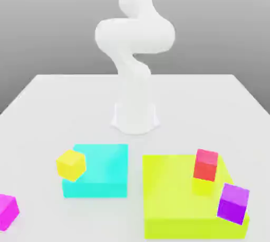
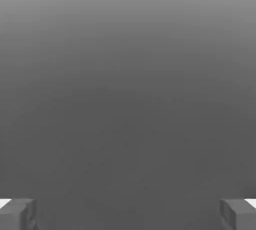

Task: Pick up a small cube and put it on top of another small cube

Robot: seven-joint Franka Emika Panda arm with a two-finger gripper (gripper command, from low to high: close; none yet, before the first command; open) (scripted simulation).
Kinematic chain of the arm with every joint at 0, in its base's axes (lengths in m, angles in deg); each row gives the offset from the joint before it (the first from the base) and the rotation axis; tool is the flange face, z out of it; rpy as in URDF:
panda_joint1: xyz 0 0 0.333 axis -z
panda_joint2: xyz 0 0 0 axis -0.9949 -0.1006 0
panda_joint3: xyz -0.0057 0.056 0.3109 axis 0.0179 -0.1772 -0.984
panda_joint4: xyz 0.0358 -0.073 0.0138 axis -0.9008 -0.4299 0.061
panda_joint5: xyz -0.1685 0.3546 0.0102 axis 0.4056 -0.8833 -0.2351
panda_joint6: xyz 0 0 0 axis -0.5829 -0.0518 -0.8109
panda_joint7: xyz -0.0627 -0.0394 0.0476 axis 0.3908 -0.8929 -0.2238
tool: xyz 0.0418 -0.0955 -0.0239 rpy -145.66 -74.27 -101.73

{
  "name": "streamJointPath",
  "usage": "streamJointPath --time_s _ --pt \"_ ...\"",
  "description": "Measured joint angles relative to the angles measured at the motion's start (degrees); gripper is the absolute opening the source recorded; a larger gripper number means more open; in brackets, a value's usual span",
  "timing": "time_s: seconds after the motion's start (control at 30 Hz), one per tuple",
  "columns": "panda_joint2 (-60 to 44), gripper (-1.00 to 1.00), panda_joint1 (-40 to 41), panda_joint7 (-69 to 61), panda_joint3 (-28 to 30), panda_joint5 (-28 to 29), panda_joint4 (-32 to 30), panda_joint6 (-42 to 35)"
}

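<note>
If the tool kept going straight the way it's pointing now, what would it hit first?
Nothing that shows: ahead of the open tool the hand view holds plain grey with no cube or block in line. Depth is unclear, so the way only looks free.

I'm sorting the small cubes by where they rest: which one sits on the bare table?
The magenta cube, at the exterior view's lower left; the yellow, red and purple cubes sit on the flat blocks.
</note>
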Motion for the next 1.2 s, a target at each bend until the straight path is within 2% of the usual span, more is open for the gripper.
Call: streamJointPath --time_s 0.37,0.57,0.8,1.03,1.17,1.2 --pt "-23.04 0.00 -1.86 -13.46 13.08 -8.39 0.87 5.15" --pt "-35.67 0.00 -0.22 -21.47 17.88 -14.05 1.38 7.78" --pt "-49.83 0.00 4.96 -29.24 19.61 -18.31 1.86 11.19" --pt "-62.49 0.00 10.01 -33.70 21.48 -17.99 2.10 15.87" --pt "-70.77 0.00 14.00 -37.49 17.28 -22.53 3.86 21.49" --pt "-71.95 -1.00 14.64 -38.07 16.50 -23.29 4.14 22.36"
